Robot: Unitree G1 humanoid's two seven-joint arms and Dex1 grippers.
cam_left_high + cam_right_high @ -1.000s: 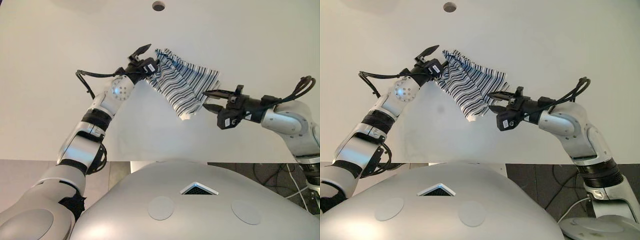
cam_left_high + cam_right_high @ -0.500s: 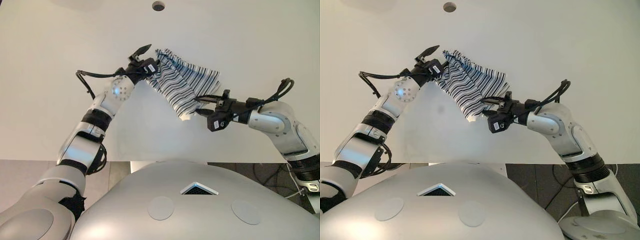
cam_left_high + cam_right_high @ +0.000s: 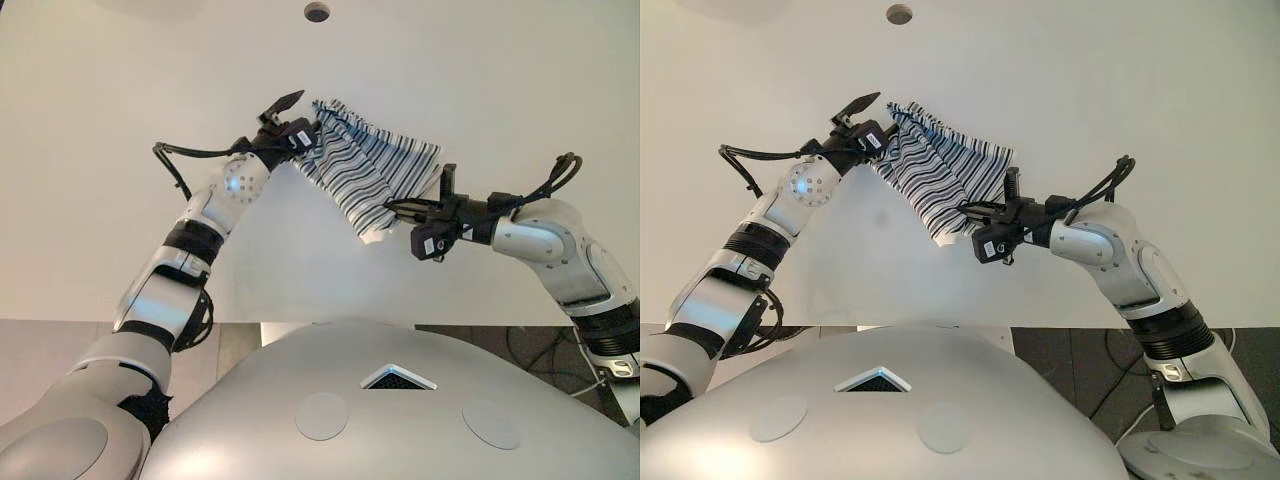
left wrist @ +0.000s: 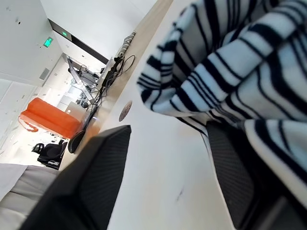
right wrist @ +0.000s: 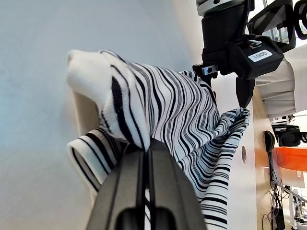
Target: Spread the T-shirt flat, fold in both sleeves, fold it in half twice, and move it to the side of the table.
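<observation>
Shirt point(image 3: 365, 175) is bunched, not flat, strung between both hands over the middle of the table point(image 3: 480, 90). Long axis runs diagonally: far end at the left hand point(image 3: 300, 115), near end at the right hand point(image 3: 390, 208), closer to the robot. Stripes run roughly across that axis. Right hand: fingers point(image 5: 163, 187) pressed together, pinching a folded edge at the near end, with a white hem lobe sticking out just beside the tips. Left hand: fingers point(image 4: 103, 182) spread wide, bare table showing between them. Cloth is piled over one finger, and the other points away from it. Can't tell whether that finger actually carries the cloth. Sleeves and collar can't be picked out in the folds. Can't tell if the shirt touches the table or hangs clear. Small round port point(image 3: 317, 12) sits farther back on the table, well apart from the shirt.
</observation>
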